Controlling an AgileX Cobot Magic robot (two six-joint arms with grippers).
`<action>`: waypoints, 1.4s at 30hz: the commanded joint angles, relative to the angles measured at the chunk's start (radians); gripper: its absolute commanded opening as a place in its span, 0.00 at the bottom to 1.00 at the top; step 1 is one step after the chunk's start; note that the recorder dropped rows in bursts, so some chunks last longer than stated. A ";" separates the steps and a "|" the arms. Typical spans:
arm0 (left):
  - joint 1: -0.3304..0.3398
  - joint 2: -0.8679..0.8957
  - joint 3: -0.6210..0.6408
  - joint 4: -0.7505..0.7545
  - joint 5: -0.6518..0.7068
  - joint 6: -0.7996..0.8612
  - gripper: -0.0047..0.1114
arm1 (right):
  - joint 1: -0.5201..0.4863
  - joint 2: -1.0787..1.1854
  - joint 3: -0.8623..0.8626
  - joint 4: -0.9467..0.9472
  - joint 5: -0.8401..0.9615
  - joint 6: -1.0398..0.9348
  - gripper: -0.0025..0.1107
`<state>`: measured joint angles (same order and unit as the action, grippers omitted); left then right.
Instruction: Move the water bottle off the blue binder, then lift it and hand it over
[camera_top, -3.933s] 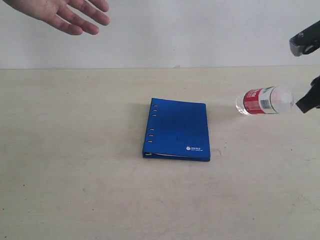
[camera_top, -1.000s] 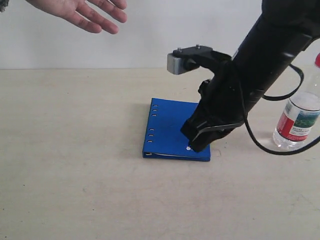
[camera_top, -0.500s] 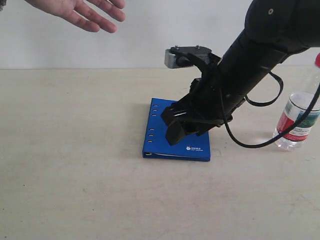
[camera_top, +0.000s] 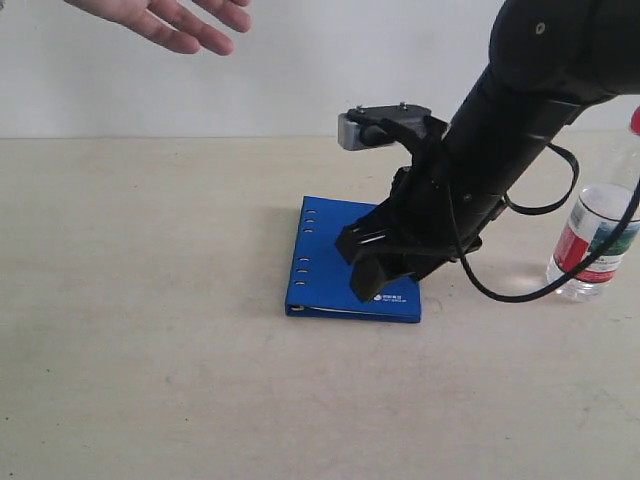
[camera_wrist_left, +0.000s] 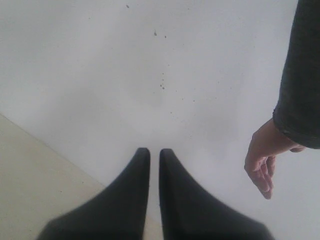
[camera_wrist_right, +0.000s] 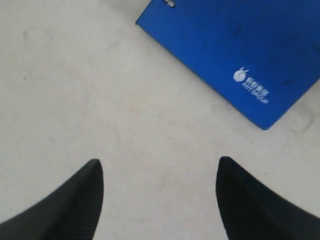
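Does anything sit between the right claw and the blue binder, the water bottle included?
Nothing visible does. The open right claw hangs by a corner of the blue binder, whose cover is bare; the water bottle stands on the table, apart from it, further right in the exterior view.

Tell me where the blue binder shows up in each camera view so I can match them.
Exterior view: blue binder at the centre, partly behind the right gripper.
Left wrist view: not in it.
Right wrist view: ahead of that open gripper, partly cut off.
Shared landmark: its white logo by one corner.
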<state>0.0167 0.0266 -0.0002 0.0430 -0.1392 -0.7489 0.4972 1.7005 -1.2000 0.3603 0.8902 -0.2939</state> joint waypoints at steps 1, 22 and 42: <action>0.002 -0.001 0.000 -0.010 0.008 -0.026 0.10 | 0.000 0.004 0.001 -0.087 -0.138 0.061 0.53; -0.320 0.934 -0.080 0.279 -0.287 0.237 0.10 | -0.358 0.195 0.001 0.591 0.064 -0.737 0.53; -0.377 1.961 -0.676 0.605 -0.594 -0.190 0.60 | -0.358 0.275 0.001 0.496 -0.157 -0.519 0.54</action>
<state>-0.3574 1.9517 -0.6265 0.5802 -0.7122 -0.8026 0.1472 1.9545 -1.1982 0.8443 0.7325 -0.8175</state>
